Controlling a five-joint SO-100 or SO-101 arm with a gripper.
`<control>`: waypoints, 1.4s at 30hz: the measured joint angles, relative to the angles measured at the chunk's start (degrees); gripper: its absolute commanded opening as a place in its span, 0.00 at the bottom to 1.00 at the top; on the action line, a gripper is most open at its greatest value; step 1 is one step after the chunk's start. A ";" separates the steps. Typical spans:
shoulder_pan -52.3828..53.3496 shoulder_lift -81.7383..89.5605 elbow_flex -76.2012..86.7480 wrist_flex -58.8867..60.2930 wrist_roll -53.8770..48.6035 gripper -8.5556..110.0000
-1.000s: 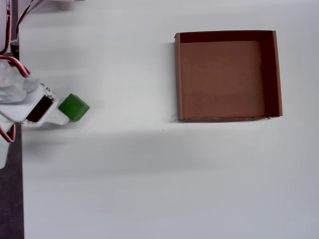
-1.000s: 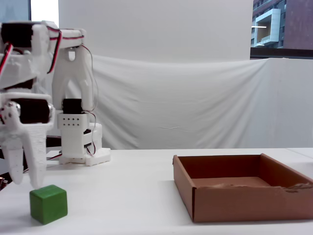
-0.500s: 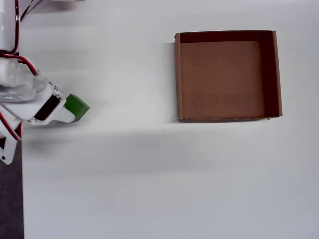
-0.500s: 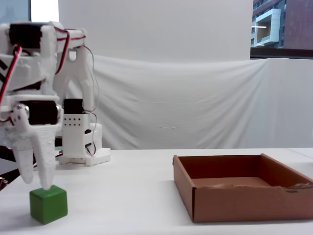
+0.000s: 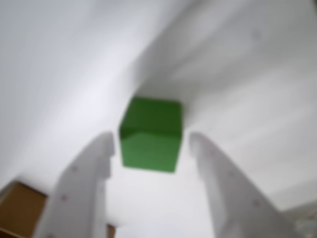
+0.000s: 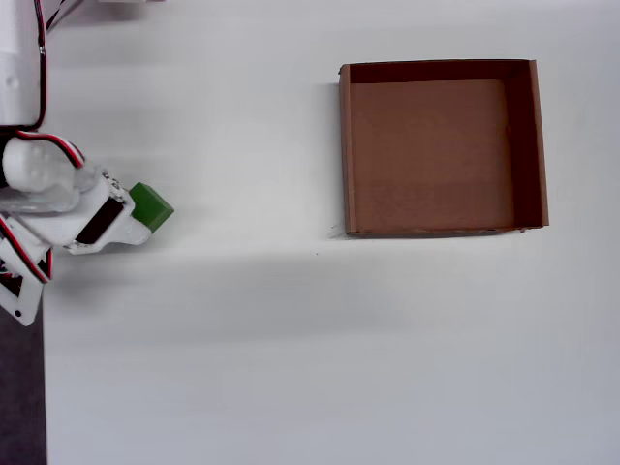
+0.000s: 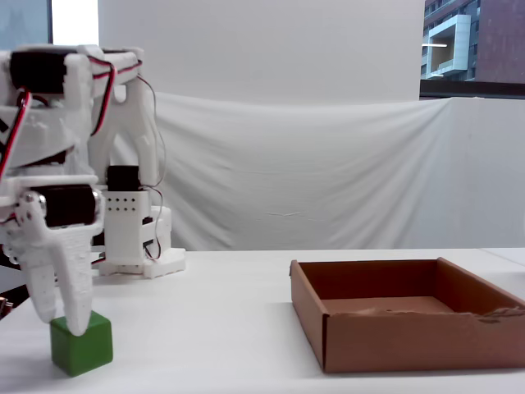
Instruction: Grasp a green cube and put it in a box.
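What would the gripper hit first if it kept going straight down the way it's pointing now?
The green cube. In the wrist view it sits between the open fingers of the gripper; in the fixed view the fingertips reach its top. Whether the fingers would straddle or strike it is unclear; below is the table.

The white plastic robot arm (image 7: 123, 148) is showing blocky white parts joined one after another. Black box-shaped motors (image 7: 67, 205) are sitting inside the white shells. Thin red, white and black wires (image 7: 105, 66) are looping along the top of the arm, and the same wires (image 6: 37, 126) are showing in the overhead view. A white block with rows of little round holes (image 7: 121, 205) is sitting above the flat white foot (image 7: 143, 264). The white two-finger gripper (image 5: 151, 144) is showing two long white fingers (image 5: 225, 188) with small dots, blurry in the wrist view.
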 measured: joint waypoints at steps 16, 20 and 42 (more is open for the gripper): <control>-0.70 -3.87 -2.99 0.18 0.00 0.25; -0.70 -5.01 -3.87 0.18 0.00 0.25; -3.78 -5.80 -3.87 0.53 0.18 0.22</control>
